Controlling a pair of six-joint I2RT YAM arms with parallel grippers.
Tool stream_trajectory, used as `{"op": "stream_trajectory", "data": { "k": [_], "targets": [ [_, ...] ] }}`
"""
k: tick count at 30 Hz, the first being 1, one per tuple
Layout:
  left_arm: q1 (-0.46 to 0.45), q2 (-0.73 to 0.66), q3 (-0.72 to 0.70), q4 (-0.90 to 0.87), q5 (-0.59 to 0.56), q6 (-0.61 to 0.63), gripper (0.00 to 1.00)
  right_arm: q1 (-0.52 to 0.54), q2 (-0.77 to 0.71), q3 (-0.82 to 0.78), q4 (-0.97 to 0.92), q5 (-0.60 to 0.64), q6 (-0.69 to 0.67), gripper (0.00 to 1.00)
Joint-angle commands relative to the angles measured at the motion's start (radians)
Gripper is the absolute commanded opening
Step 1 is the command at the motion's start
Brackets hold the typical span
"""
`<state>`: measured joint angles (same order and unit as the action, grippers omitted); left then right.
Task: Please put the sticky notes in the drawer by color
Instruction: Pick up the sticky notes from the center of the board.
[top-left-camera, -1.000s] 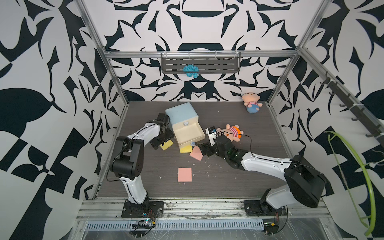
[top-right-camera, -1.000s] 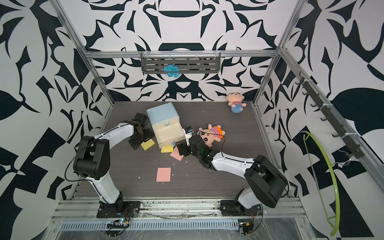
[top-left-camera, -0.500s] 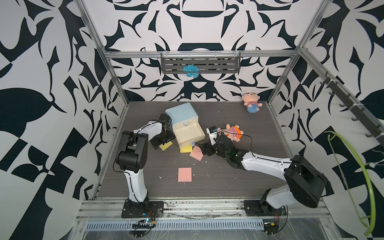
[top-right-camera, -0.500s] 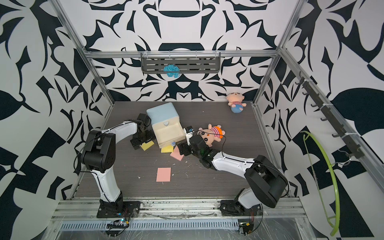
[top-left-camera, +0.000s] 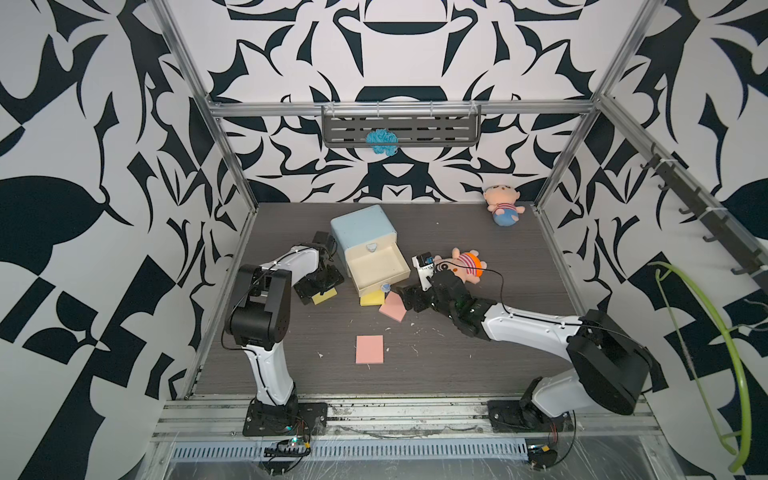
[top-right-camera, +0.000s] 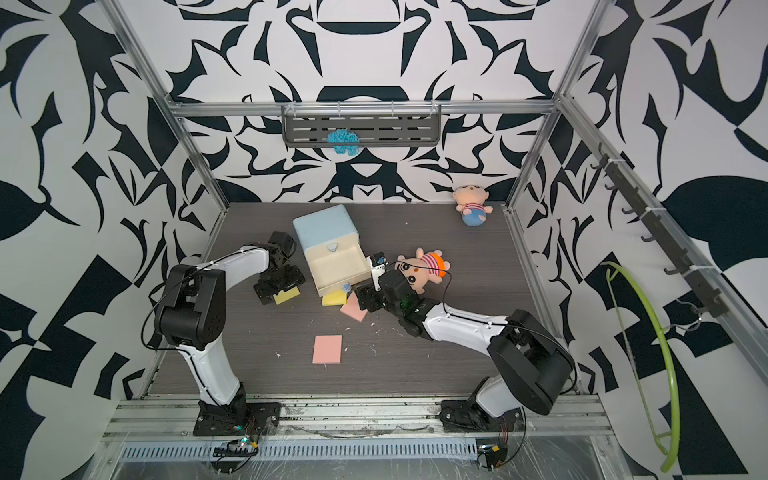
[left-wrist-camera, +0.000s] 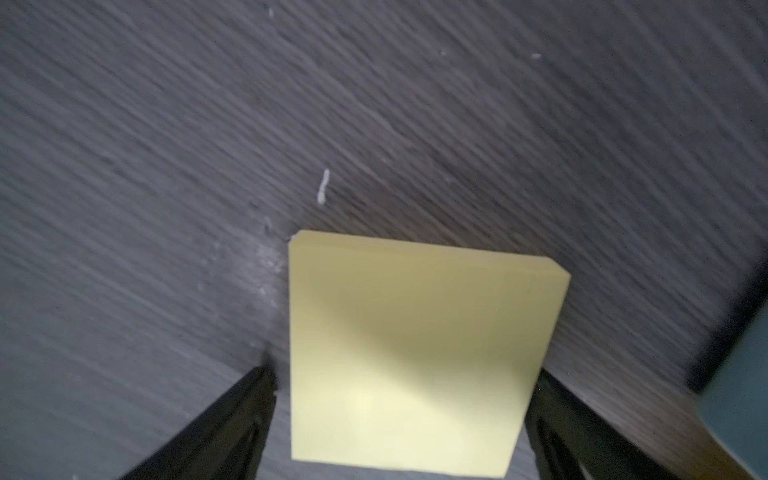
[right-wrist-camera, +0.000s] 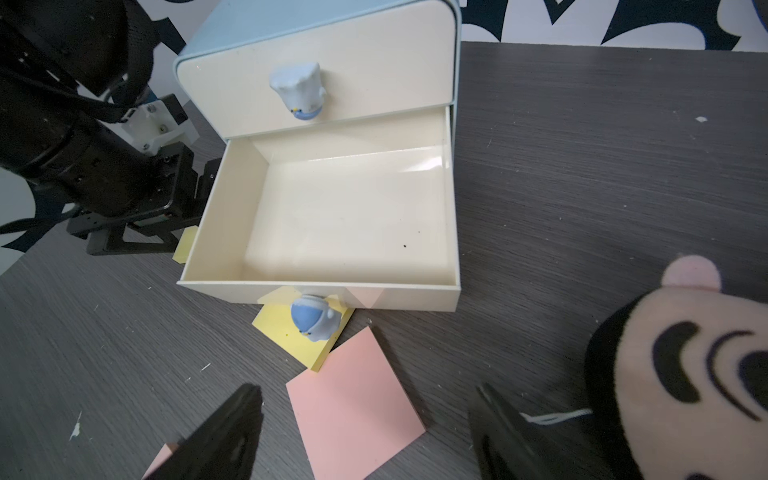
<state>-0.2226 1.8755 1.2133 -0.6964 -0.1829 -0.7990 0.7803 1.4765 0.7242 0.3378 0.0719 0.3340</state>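
Note:
The drawer (top-left-camera: 361, 224) is a light-blue chest, and its bottom drawer (right-wrist-camera: 320, 291) is pulled out and empty. Left of it a yellow sticky-note pad (top-left-camera: 325, 296) lies on the floor. My left gripper (left-wrist-camera: 403, 372) straddles this pad (left-wrist-camera: 415, 345) with its jaws wide open. A second yellow pad (right-wrist-camera: 286, 328) lies partly under the open drawer's front, below the knob (right-wrist-camera: 313, 320). A pink pad (right-wrist-camera: 353, 403) lies beside it, between the fingers of my open right gripper (right-wrist-camera: 365, 390), which do not touch it. Another pink pad (top-left-camera: 369, 349) lies alone nearer the front.
A plush doll with a striped shirt and orange shorts (top-left-camera: 461, 266) lies right against my right wrist. A second plush (top-left-camera: 503, 205) sits in the back right corner. A grey shelf with a blue object (top-left-camera: 382, 141) hangs on the back wall. White scraps dot the floor.
My left arm has swung its elbow round and its gripper has settled closer over the yellow pad. The right arm has stayed still over the pink pad.

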Motion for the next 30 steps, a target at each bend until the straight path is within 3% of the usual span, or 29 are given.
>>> {"op": "stream_trajectory", "data": {
  "k": [1,12,21,30],
  "targets": [
    [0.003,0.027,-0.027,-0.016,0.001,-0.008,0.97,-0.003,-0.007,0.014,0.037,-0.001,0.007,0.83],
    [0.005,0.031,-0.054,-0.005,0.002,-0.014,0.79,-0.003,-0.016,0.017,0.015,0.005,0.012,0.82],
    [0.003,-0.044,-0.054,-0.04,0.003,-0.012,0.78,-0.003,-0.009,0.036,0.01,-0.04,0.021,0.82],
    [0.004,-0.203,-0.051,-0.087,0.063,-0.011,0.78,0.027,0.051,0.109,0.074,-0.201,0.11,0.81]
  ]
}}
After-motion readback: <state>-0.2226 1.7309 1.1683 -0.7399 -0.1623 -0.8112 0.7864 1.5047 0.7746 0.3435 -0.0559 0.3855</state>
